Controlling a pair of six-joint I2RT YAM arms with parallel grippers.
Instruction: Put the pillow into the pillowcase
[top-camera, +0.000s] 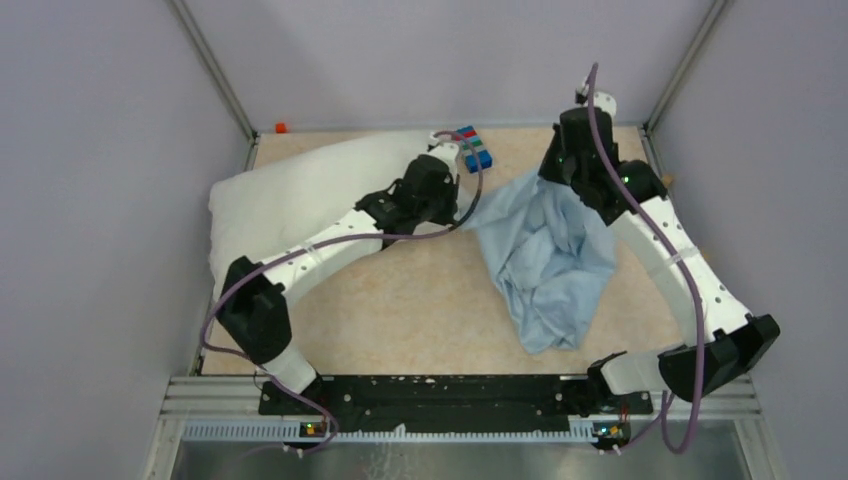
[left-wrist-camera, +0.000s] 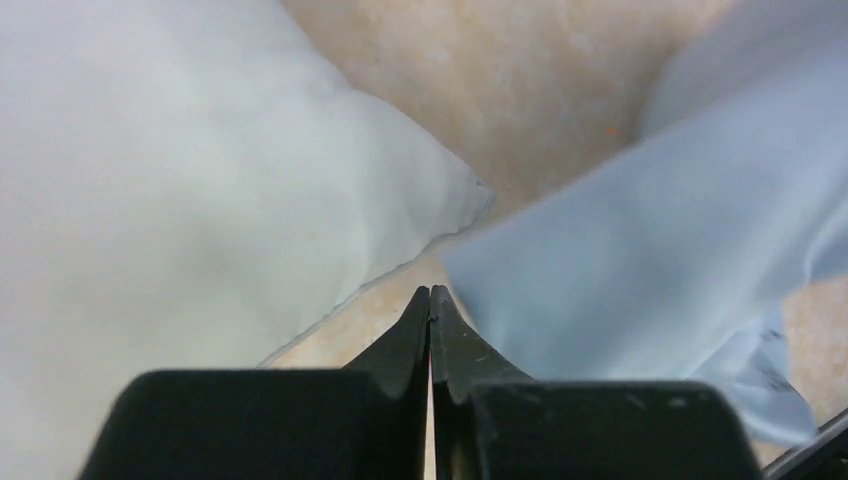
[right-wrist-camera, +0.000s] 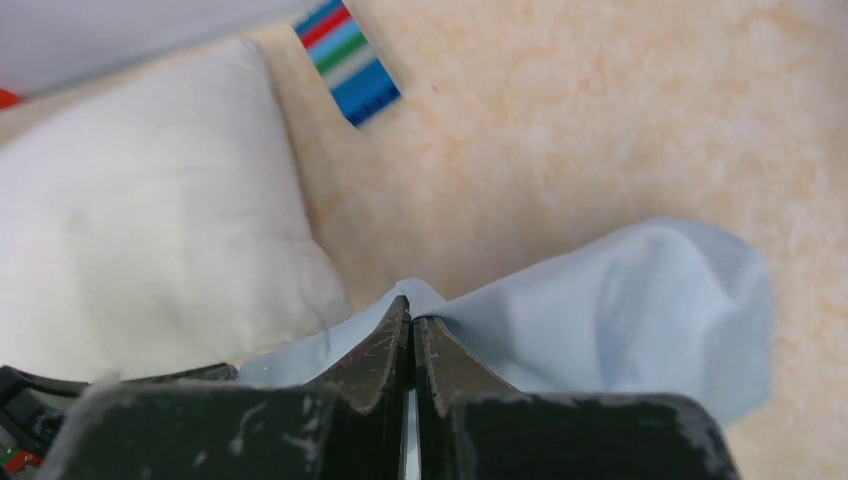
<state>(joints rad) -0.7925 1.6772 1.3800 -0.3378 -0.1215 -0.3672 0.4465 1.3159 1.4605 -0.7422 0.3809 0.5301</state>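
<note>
Pillow (top-camera: 300, 195): off-white and plump, lying on the far left part of the table (top-camera: 420, 300). One long side runs toward the back wall, and its right corner points at the blue cloth.
Orange object (top-camera: 281, 128): small, at the far left corner of the table, just behind the pillow. It is too small to identify.
Left arm (top-camera: 330, 245): stretched from its base diagonally over the near edge of the pillow, with the wrist above the pillow's right end.
Left gripper (left-wrist-camera: 430, 295): jaws clenched tip to tip, just off the pillow's corner. The edge of the pillowcase lies just beside the tips, and the jaws hold nothing.
Striped block (top-camera: 475, 147): red, green and blue bands, lying flat near the back edge. It sits between the two wrists and touches neither the pillow nor the cloth.
Pillowcase (top-camera: 550, 260): light blue, limp and wrinkled, right of centre. Its far edge is drawn out from the right gripper toward the left one, and the rest sags in folds toward the near edge, narrowing to a point. It lies beside the pillow, with the pillow wholly outside it.
Right gripper (right-wrist-camera: 410, 305): jaws squeezed together on a small raised fold of the pillowcase, with cloth spreading out on both sides of the fingers.
Right arm (top-camera: 680, 265): bent along the right side of the table, its wrist over the far right corner of the cloth.
</note>
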